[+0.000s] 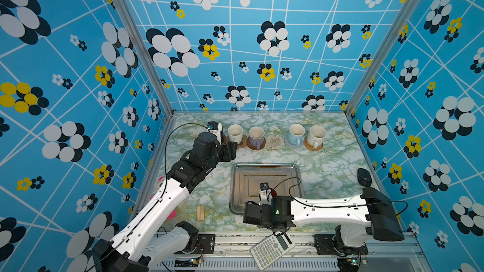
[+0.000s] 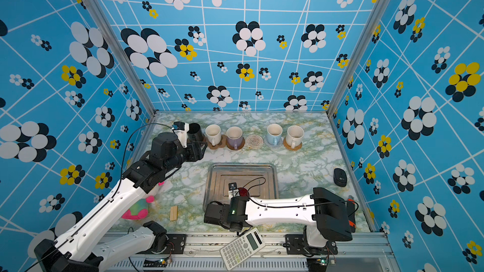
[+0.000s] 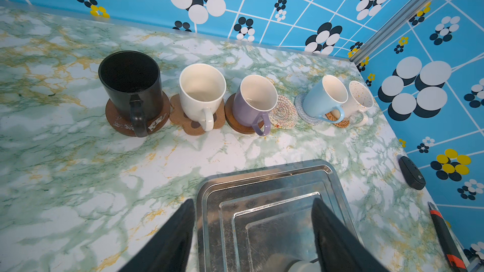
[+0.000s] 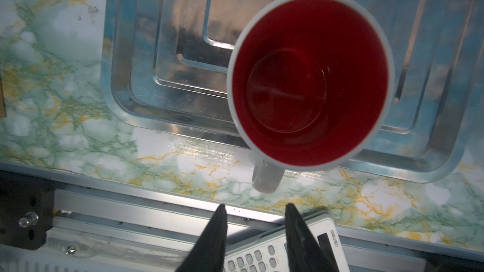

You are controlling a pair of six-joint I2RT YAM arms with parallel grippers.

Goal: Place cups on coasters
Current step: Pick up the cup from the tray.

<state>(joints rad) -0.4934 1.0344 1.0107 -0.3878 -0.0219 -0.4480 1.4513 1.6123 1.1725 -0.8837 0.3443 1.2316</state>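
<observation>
Five cups stand on coasters along the back: black (image 3: 131, 87), white (image 1: 235, 132), lavender (image 1: 256, 136), light blue (image 1: 296, 133) and speckled cream (image 1: 316, 136). Between lavender and blue lies a bare cream crocheted coaster (image 1: 274, 141). A white cup with a red inside (image 4: 309, 82) stands upright in the metal tray (image 1: 264, 170) at its front edge. Its handle points at my right gripper (image 4: 254, 206), which is open, empty and just short of the handle. My left gripper (image 3: 252, 205) hangs open and empty in front of the black cup.
A calculator (image 1: 272, 249) lies on the front rail under the right gripper. A black oval device (image 1: 364, 177) sits by the right wall, with an orange-black pen (image 3: 445, 239) nearer the front. A wooden block (image 1: 200, 213) and a pink-green plush (image 2: 137, 209) lie front left.
</observation>
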